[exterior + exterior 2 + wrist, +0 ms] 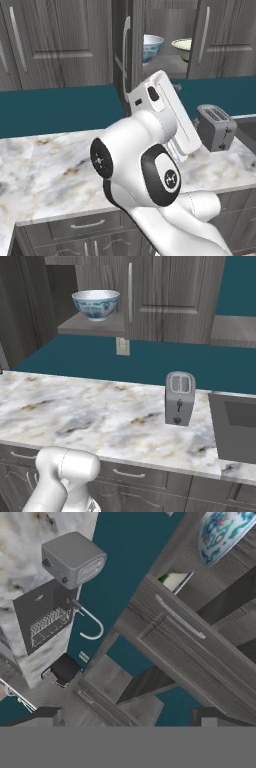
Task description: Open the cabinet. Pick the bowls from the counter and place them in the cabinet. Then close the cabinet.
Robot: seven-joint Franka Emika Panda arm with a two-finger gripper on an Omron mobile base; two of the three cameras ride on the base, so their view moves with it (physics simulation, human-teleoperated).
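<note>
The gripper [122, 721] is hanging in the air with its jaws spread wide and nothing between them, looking across at the cabinet [200, 637] front. Just ahead of it is running the long silver handle [178, 616] of the door [220, 37] that is standing partly closed; that stiff bar is looking like the sensible place to take hold or push, since the door should be swinging rigidly on its hinges and not giving under pressure.

Both bowls are sitting on the shelf [92, 326] inside: the blue-patterned bowl [151, 46] to the left, the cream-green bowl [182, 46] beside it, upright and apart. They are looking hard, smooth and breakable, so a swinging door is wanting a gentle hand.

The left door [125, 50] is standing open edge-on. Below, the counter [50, 165] is carrying a toaster [216, 127], with a sink [235, 426] set in alongside.
</note>
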